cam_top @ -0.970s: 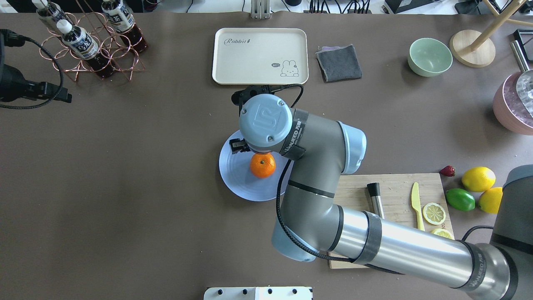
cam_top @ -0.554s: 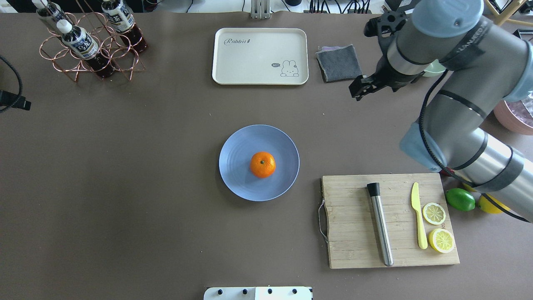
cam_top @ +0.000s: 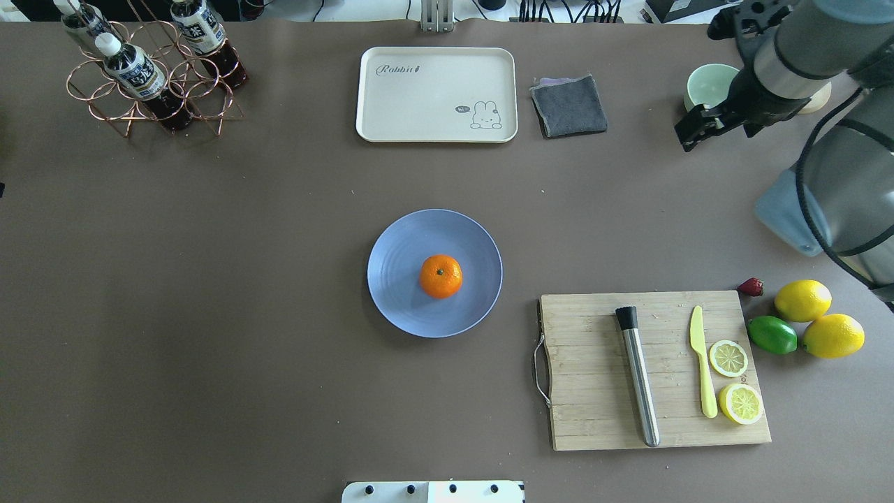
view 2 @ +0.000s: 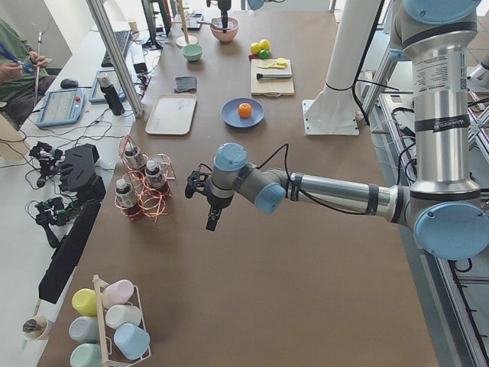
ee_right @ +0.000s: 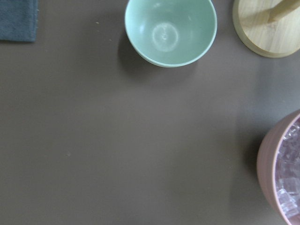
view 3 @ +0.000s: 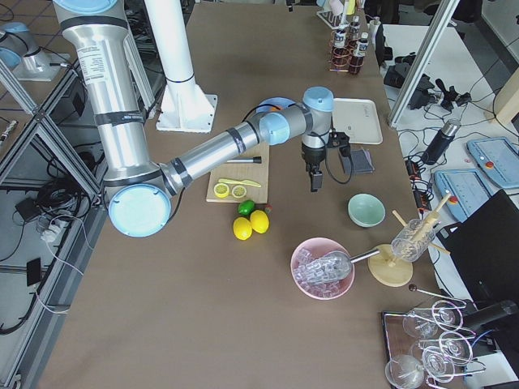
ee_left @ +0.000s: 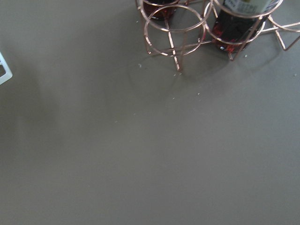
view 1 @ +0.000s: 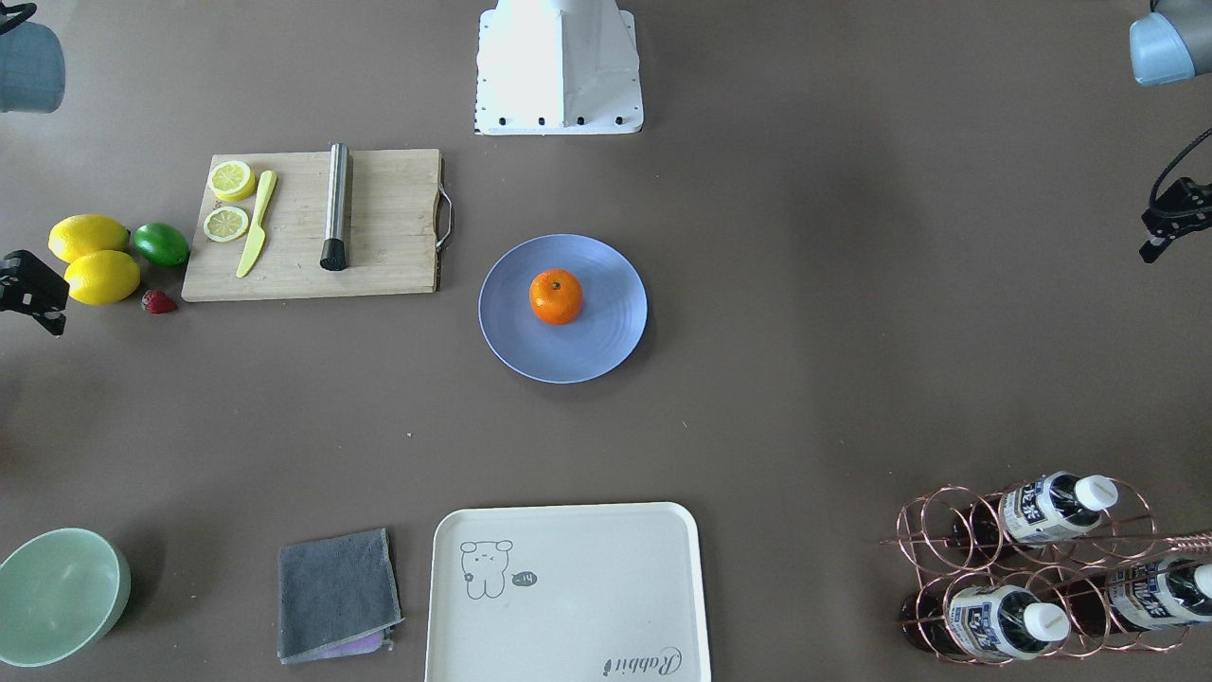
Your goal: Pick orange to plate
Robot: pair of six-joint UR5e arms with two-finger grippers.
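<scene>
- orange: round, bright orange, dark green stem dot facing up, sitting near centre of plate
- right gripper, left gripper: both well apart from plate; can't tell how far open

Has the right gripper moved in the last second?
Yes. In the overhead view the right gripper has swung from over the plate rightward and up, to beside the pale green bowl.

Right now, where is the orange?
In the overhead view the orange sits on the blue plate, a little right of its middle. The wooden cutting board lies further right, nearer the robot.
</scene>
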